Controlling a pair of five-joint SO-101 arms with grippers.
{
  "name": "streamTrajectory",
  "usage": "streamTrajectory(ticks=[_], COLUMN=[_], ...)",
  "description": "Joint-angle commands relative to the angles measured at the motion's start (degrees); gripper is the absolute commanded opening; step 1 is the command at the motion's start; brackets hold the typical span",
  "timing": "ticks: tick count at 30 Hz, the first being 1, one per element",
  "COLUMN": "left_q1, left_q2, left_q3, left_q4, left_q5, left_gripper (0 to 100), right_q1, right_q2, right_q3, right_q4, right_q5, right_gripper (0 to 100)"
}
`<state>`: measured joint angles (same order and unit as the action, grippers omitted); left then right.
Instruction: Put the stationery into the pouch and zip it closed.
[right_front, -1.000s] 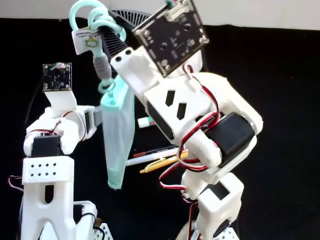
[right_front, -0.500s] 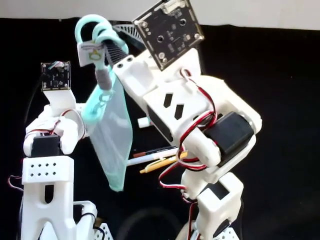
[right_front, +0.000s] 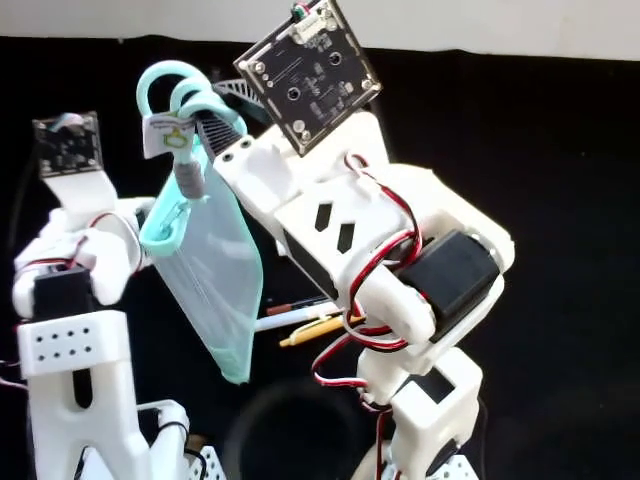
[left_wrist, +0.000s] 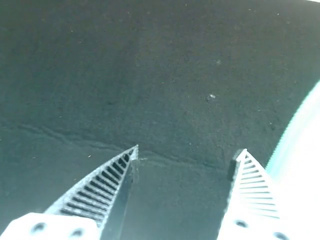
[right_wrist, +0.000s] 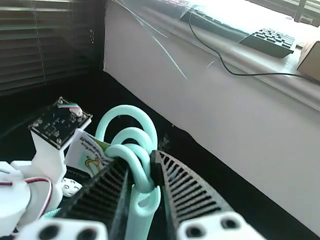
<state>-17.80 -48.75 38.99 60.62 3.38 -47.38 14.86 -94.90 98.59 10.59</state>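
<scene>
A see-through teal pouch (right_front: 215, 275) hangs in the air, tilted, from its teal cord loops (right_front: 165, 66). My right gripper (right_front: 205, 115) is shut on those loops (right_wrist: 134, 167), next to a white paper tag (right_wrist: 87, 152). My left gripper (left_wrist: 190, 155) stands open close against the pouch's teal film, whose pale edge (left_wrist: 300, 135) runs along one side. Behind the pouch, several pens (right_front: 305, 320) lie on the black table, among them a yellow pen (right_front: 318, 330) and a white one.
The left arm's tower (right_front: 70, 380) stands at the front left, its camera board (right_front: 68, 145) raised. The right arm's bulky body (right_front: 400, 280) fills the centre. A white wall edge (right_wrist: 210, 115) runs behind the table.
The pouch has swung from hanging straight to tilting, its top going left. The left arm and its camera board shifted left. The right arm turned a little, still holding the loops.
</scene>
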Motion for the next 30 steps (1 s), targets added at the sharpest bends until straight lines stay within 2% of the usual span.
streamTrajectory(ticks=[1,17,30], left_q1=[-0.7,-0.7,-0.2], left_q2=[-0.5,-0.5,-0.5], left_q3=[-8.1,-33.3,-45.9], left_q4=[6.9,33.1,37.0], left_q5=[-0.1,-0.1,0.0], left_gripper=[31,31,31], right_q1=[-0.3,-0.2,-0.5], right_q2=[-4.1,-10.1,-10.1], right_q3=[-6.3,-6.3,-6.3], right_q4=[1.2,1.5,1.5], right_q5=[-2.1,-3.7,-3.8], right_gripper=[0.6,0.6,0.6])
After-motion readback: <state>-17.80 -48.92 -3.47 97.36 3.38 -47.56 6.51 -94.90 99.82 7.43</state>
